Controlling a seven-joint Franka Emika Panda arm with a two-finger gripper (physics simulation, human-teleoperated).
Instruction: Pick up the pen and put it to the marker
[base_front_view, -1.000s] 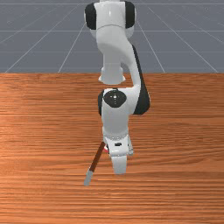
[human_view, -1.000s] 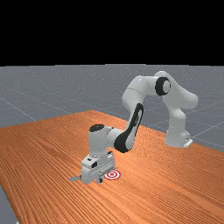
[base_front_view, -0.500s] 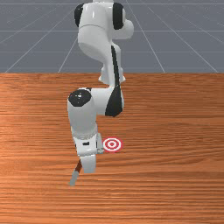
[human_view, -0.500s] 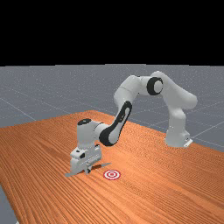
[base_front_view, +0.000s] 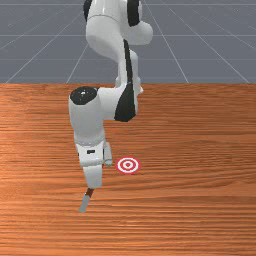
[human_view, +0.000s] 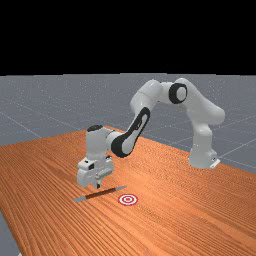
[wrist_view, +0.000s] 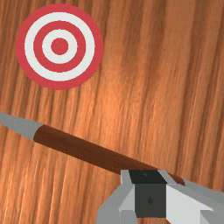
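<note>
The clenched, empty white hand (human_view: 98, 186) hangs above the grey-ended brown pen (wrist_view: 78, 146), whose long axis roughly follows the closing line.

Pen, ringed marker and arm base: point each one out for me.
Pen (wrist_view: 83, 148): wrist view, on its brown shaft.
Ringed marker (base_front_view: 128, 165): front view, on its red centre.
Arm base (human_view: 202, 153): far view, on the white housing.

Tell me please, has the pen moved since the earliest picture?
Yes: the pen lies farther from the round target than it did then, having moved toward the front view's left.
</note>
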